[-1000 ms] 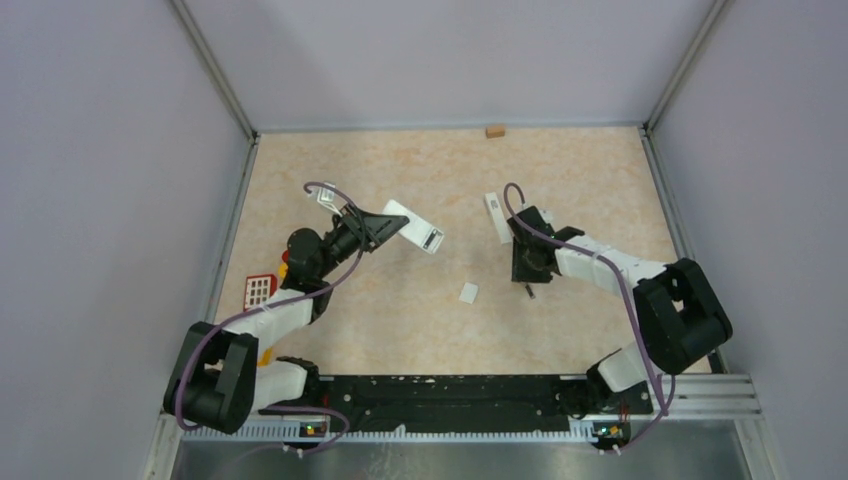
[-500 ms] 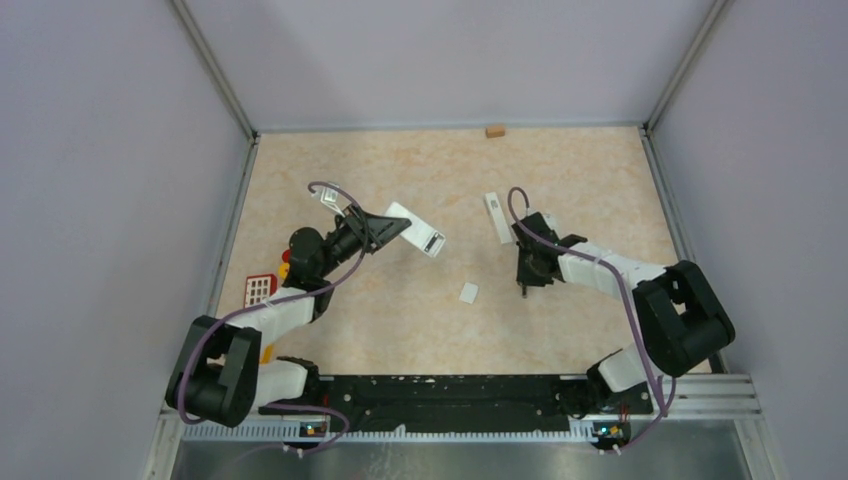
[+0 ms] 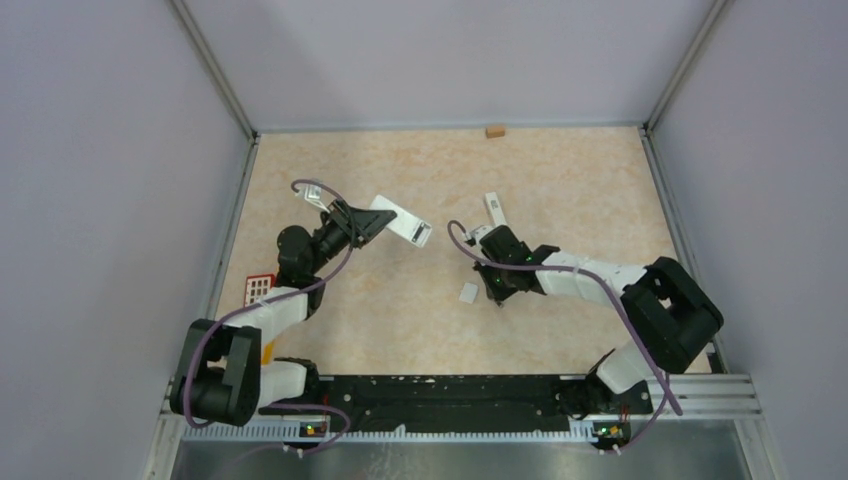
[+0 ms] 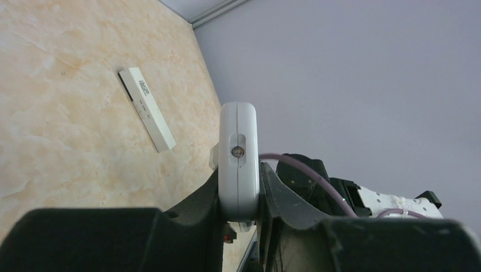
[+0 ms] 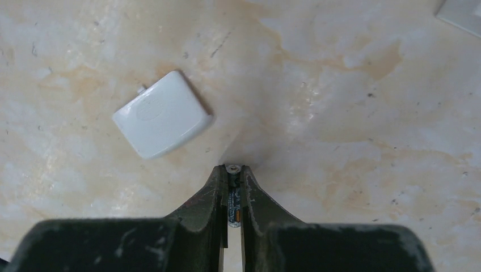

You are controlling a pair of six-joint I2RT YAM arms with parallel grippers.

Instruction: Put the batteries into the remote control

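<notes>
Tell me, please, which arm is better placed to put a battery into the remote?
The right arm: the right gripper is shut on a battery, while the left gripper is clamped on the remote.

A marbled beige table (image 5: 351,102) is shown matt and scuffed. A battery cover (image 5: 161,122) and remote (image 4: 239,164) are seen as smooth white plastic. A battery (image 5: 233,198) is capped in shiny metal.

Small brown block (image 3: 494,130) sits at the far edge of the marbled beige table (image 3: 590,180). Red item with a white grid face (image 3: 259,290) lies near the left edge, partly hidden; possibly a calculator.
</notes>
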